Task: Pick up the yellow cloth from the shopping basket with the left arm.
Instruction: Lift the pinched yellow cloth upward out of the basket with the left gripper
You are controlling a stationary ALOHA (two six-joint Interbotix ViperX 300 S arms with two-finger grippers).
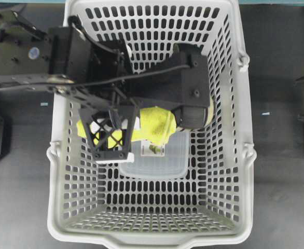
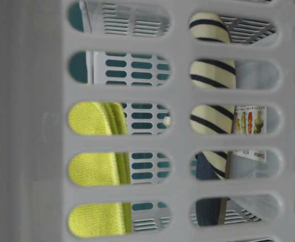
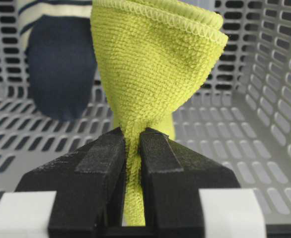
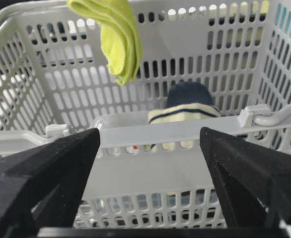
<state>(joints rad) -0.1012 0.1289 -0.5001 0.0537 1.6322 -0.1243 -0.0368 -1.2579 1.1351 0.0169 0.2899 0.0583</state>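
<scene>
You get even, soft light with little glare; nearest the lens, the shopping basket (image 2: 31,121) wall blurs, and its far wall stays sharp.

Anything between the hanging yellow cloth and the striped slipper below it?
Nothing; in the right wrist view the yellow cloth hangs clear above the slipper, with only basket wall behind.

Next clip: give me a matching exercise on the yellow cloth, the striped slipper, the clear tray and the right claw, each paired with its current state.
Things:
1. yellow cloth
2. striped slipper
3. clear tray
4. right claw

States:
A. open, outside the shopping basket
B. flat on the basket floor, bearing a label
C. pinched in the left claw, hanging off the floor
D. lying in the basket, navy inside

Pairs: 1-C, 2-D, 3-B, 4-A
</scene>
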